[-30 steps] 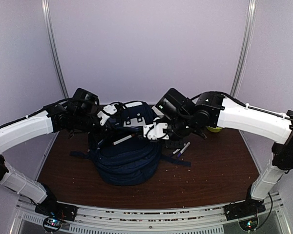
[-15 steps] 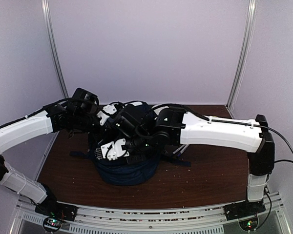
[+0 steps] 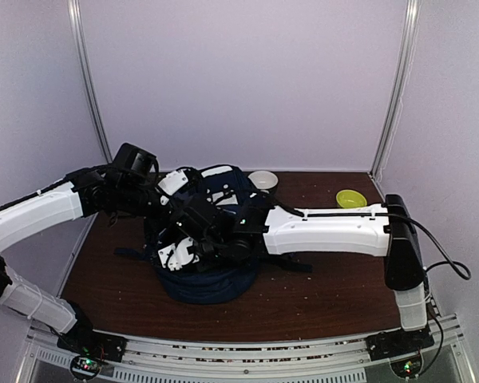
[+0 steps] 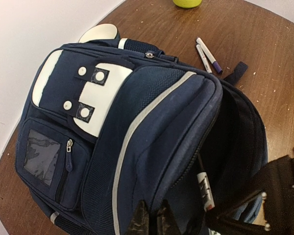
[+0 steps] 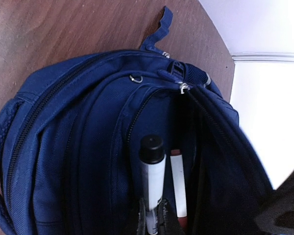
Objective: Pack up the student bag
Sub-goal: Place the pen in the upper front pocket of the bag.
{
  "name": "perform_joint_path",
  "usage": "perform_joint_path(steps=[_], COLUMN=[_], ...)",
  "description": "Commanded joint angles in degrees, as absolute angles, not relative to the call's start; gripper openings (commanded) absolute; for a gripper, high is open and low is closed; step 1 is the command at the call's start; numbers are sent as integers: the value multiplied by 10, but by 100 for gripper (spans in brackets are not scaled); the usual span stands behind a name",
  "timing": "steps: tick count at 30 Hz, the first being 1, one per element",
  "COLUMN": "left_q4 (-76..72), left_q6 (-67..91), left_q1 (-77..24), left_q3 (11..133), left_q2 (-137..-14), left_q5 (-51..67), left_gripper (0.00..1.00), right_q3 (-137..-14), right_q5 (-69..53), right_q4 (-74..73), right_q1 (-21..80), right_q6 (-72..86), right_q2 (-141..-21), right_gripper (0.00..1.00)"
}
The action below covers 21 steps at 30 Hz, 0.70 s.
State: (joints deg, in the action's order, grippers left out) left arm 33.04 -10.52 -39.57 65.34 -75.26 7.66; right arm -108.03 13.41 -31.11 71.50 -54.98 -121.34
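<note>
The student bag (image 3: 211, 275), navy blue with a white patch (image 4: 95, 95), lies in the middle of the table with its main compartment gaping. My left gripper (image 4: 151, 220) is shut on the fabric rim of that opening and holds it apart. My right gripper (image 5: 154, 218) is shut on a white marker with a black cap (image 5: 152, 166), which points into the open compartment. A second white marker with a red end (image 5: 178, 188) lies inside the bag next to it. In the top view the right arm (image 3: 327, 231) stretches across the bag from the right.
Two loose markers (image 4: 206, 55) lie on the brown table just beyond the bag. A white bowl (image 3: 263, 180) and a yellow bowl (image 3: 350, 198) stand at the back. A dark strap (image 4: 235, 73) trails off the bag's far side.
My right arm has swung left from beside the bag to over its open compartment, carrying the black-capped marker. The left gripper has kept its hold on the rim.
</note>
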Motion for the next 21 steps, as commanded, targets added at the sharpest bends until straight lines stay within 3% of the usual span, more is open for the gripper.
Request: perform_joint_path(steps=[1,13,21], left_q4=[302,306,307], left_q6=[-97,-91,-92], left_q1=[-391,-384,-382], left_q3=[671,675,674], left_q2=[-727,-726,-723], left_q5=[86,113,104], left_gripper=[0,0,0], right_q3=[-1043,-1057,-1076], right_q5=[192,263,291], right_q4=[-239,-140,-107], right_q1=[699,669,656], right_q6=[-589,-652,-665], right_q2=[-1240,-1321,-1349], right_gripper=[1,2,20])
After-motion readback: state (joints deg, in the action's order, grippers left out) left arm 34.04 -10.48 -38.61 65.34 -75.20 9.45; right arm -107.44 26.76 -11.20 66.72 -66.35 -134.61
